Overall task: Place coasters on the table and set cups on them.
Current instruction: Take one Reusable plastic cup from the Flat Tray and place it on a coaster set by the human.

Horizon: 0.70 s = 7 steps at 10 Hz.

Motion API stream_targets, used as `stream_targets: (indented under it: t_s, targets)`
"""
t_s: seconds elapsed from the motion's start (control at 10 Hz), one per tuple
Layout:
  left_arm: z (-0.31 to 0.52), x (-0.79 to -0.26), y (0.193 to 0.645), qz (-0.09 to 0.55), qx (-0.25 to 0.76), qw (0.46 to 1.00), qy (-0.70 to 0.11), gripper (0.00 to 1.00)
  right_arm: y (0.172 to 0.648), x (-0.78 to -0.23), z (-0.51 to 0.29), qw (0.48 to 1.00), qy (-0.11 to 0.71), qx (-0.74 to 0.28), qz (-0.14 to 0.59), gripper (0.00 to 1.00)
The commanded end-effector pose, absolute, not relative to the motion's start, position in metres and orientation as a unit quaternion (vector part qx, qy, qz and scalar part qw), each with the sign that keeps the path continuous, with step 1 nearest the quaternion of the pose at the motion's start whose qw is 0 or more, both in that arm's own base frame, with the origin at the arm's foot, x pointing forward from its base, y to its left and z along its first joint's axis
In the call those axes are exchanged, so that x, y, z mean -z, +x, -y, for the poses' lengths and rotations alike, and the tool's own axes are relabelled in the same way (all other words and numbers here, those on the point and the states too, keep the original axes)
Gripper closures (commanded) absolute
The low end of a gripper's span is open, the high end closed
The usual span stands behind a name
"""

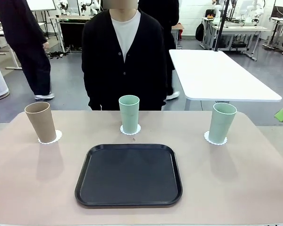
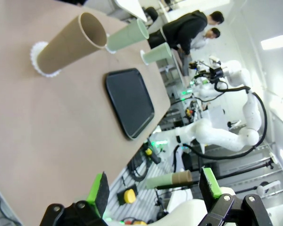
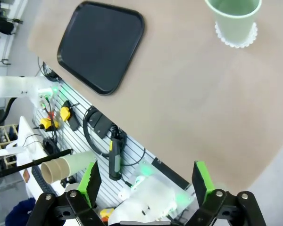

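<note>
Beige table (image 1: 28, 188): 3 cups on coasters, tray (image 1: 129, 175) empty. Both grippers (image 2: 153, 188) (image 3: 146, 181) open, holding nothing. Looks done; keep arms back, clear of cups.

The left gripper (image 2: 153, 190), black with green pads, hangs beyond the near edge of the matte beige-tan table (image 2: 47, 141), jaws spread wide and empty. The right gripper (image 3: 146, 181) sits by that table's right edge, fingers wide apart, holding nothing.
</note>
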<state>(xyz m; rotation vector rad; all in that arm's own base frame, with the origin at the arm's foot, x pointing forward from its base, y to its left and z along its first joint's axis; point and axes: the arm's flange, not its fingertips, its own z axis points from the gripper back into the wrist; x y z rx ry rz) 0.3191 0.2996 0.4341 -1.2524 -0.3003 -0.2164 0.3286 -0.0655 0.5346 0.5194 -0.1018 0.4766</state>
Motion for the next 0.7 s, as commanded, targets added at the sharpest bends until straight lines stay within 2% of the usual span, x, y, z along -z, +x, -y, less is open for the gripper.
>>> stream_targets:
  t_s: [0.0, 0.1, 0.2, 0.6]
  targets:
    - [-0.298, -0.436, 0.318, 0.140, 0.094, 0.797, -0.580, 0.00, 0.330, -0.535, 0.066, 0.938, 0.254, -0.230, 0.053, 0.00]
    - [-0.298, -0.436, 0.318, 0.140, 0.094, 0.797, -0.580, 0.00, 0.335, -0.527, 0.104, 0.881, 0.410, -0.216, 0.101, 0.00]
    - [-0.298, -0.436, 0.318, 0.140, 0.094, 0.797, -0.580, 0.00, 0.338, -0.511, 0.142, 0.849, 0.477, -0.192, 0.121, 0.00]
    - [-0.298, -0.436, 0.318, 0.140, 0.094, 0.797, -0.580, 0.00, 0.328, -0.461, 0.264, 0.762, 0.616, -0.133, 0.147, 0.00]
